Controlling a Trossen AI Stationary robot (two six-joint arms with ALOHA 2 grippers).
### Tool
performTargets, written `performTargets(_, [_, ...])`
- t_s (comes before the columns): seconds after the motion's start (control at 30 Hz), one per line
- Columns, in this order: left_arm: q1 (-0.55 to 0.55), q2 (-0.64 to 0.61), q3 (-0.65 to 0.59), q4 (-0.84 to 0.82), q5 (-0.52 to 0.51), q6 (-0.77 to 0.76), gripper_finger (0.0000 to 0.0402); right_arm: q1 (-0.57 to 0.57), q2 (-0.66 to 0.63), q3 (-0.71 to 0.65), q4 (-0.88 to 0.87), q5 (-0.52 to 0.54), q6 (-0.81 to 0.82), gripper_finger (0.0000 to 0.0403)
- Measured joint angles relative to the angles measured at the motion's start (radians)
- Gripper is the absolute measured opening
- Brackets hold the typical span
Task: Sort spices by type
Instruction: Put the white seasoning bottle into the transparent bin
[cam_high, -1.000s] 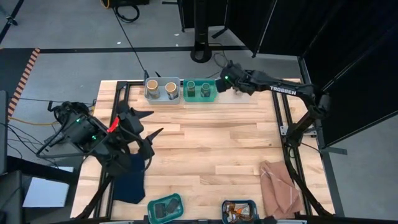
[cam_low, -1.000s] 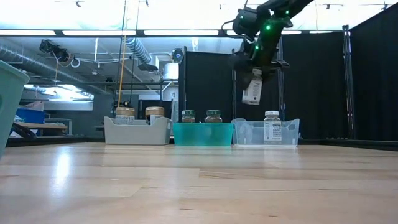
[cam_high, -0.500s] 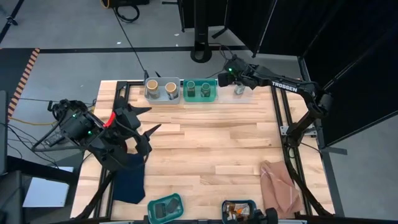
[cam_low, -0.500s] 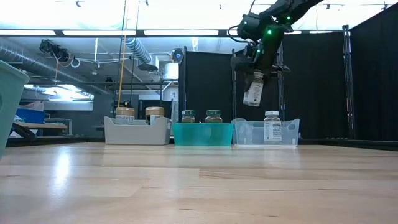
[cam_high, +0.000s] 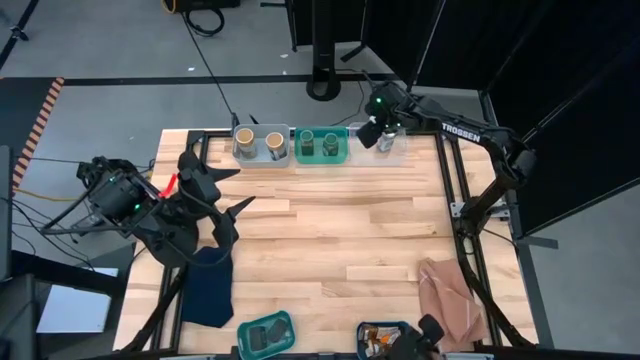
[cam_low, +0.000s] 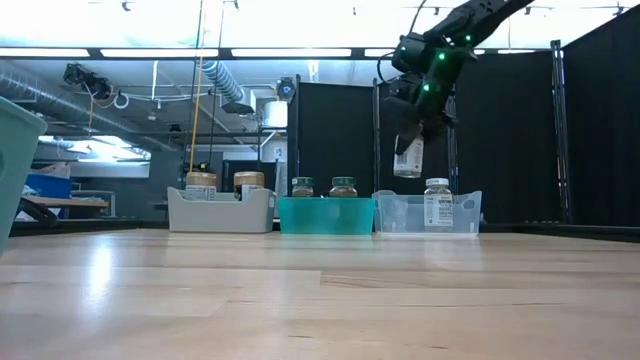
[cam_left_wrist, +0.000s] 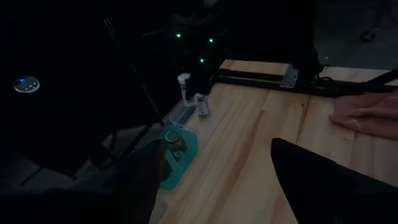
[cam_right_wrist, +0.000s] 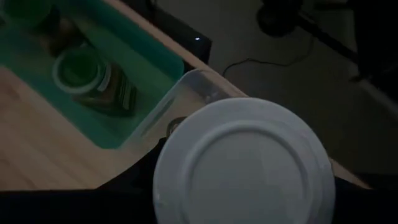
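My right gripper (cam_high: 372, 130) (cam_low: 416, 135) is shut on a white-topped spice jar (cam_low: 407, 160) and hangs over the clear bin (cam_low: 392, 216) at the table's far edge. A second white-topped jar (cam_low: 437, 203) stands in that bin. Two green-topped jars (cam_high: 318, 143) stand in the teal bin (cam_low: 325, 217), and two tan-topped jars (cam_high: 259, 142) in the grey bin (cam_low: 220, 214). The jar's white lid (cam_right_wrist: 242, 165) fills the right wrist view. My left gripper (cam_high: 218, 195) (cam_left_wrist: 214, 186) is open and idle over the table's left side. My right gripper pinches the white-topped jar between its two fingers at the upper part (cam_low: 410, 147), coming from above and pointing down. The jar hangs below the fingers, close to upright with its lid (cam_right_wrist: 242, 165) toward the wrist. It is lifted clear above the clear bin.
At the near edge sit a teal bin (cam_high: 265, 335) with dark boxes and a blue bin (cam_high: 385, 338) with brown packets. A dark blue cloth (cam_high: 210, 285) lies near left and a pinkish-brown cloth (cam_high: 450, 300) near right. Bare wood (cam_high: 340, 230) lies between.
My right gripper has kept the jar over the clear bin and has barely moved. The jar has swung from tilted to nearly upright. My left arm has drawn back slightly toward the table's left edge.
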Motion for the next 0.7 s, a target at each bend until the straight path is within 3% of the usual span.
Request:
performTargets(0.27, [0.000,-0.014,0.000,0.000,0.005,0.023,0.0300,0.006,0.094,0.001,-0.015,-0.050,-0.186,0.0205])
performTargets(0.5, [0.000,-0.041,0.000,0.000,0.006,0.026,0.0300,0.035,0.198,0.000,0.003,-0.045,-0.251,0.0205])
performTargets(0.7, [0.000,-0.059,0.000,0.000,0.005,0.024,0.0300,0.034,0.214,0.000,0.046,-0.066,-0.314,0.0205])
